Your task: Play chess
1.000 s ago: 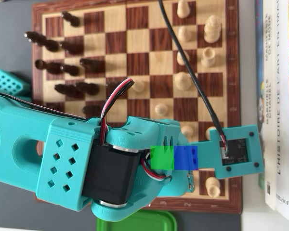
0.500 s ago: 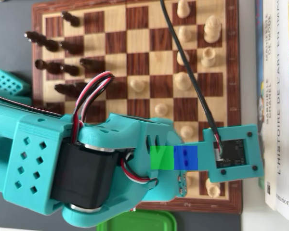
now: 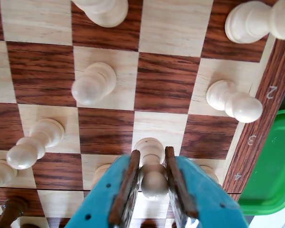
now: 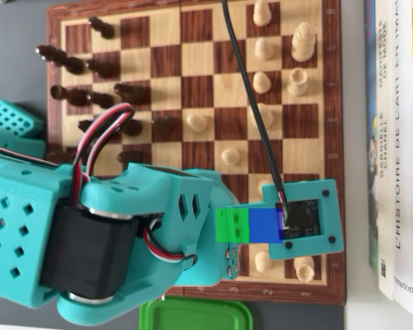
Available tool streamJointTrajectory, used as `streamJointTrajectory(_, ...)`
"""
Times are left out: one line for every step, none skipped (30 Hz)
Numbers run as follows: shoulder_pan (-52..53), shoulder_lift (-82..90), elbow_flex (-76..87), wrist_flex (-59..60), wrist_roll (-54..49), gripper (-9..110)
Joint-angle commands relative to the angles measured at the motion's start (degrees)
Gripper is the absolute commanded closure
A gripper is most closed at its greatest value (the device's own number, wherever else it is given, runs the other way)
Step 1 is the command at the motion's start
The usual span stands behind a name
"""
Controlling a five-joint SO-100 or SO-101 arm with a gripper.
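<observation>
In the wrist view my gripper (image 3: 151, 153) is shut on a light wooden pawn (image 3: 154, 183). Its teal fingers (image 3: 128, 183) press the pawn's neck and head from both sides, over a light square of the chessboard (image 3: 164, 80). In the overhead view the teal arm (image 4: 172, 206) covers the lower left of the board (image 4: 213, 89), and the held pawn and the fingers are hidden under it. Dark pieces (image 4: 89, 96) stand on the left side and light pieces (image 4: 261, 82) on the right.
Other light pawns (image 3: 92, 85) (image 3: 232, 102) (image 3: 31, 145) stand around the gripper. A green container (image 3: 270, 166) (image 4: 193, 316) lies just off the board's numbered edge. Books (image 4: 399, 137) lie along the right. A black cable (image 4: 251, 96) crosses the board.
In the overhead view the arm and its camera mount have shifted left across the board's lower rows. A light pawn near the bottom edge is now uncovered.
</observation>
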Motion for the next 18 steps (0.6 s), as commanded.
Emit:
streamJointTrajectory(1.9, 3.2, -0.3, -0.6, -0.4, 97)
streamJointTrajectory(2.2, 3.1, -0.3, -0.6, -0.4, 97)
streamJointTrajectory(2.5, 3.0, -0.3, -0.6, -0.4, 97)
streamJointTrajectory(2.6, 3.0, -0.3, -0.6, -0.4, 97)
streamJointTrajectory(2.8, 2.9, -0.3, -0.6, -0.4, 97)
streamJointTrajectory(3.0, 2.9, -0.3, -0.6, -0.4, 97)
streamJointTrajectory(3.1, 2.9, -0.2, -0.6, -0.4, 97)
streamJointTrajectory(3.1, 2.9, -0.2, -0.6, -0.4, 97)
streamJointTrajectory(3.0, 2.8, -0.2, -0.6, -0.4, 97)
streamJointTrajectory(2.8, 2.8, 0.1, -0.6, -0.4, 97)
streamJointTrajectory(2.7, 2.8, 0.6, -0.6, -0.4, 97)
streamJointTrajectory(2.6, 2.8, 1.1, -0.7, -0.4, 97)
streamJointTrajectory(2.5, 2.8, 1.5, -1.5, -0.4, 97)
streamJointTrajectory(2.4, 2.8, 2.1, -2.4, -0.4, 97)
streamJointTrajectory(2.3, 2.8, 2.6, -3.3, -0.4, 97)
streamJointTrajectory(2.3, 2.8, 2.9, -4.0, -0.4, 97)
streamJointTrajectory(2.3, 2.8, 3.0, -4.2, -0.4, 97)
streamJointTrajectory(2.3, 2.8, 3.0, -4.3, -0.4, 97)
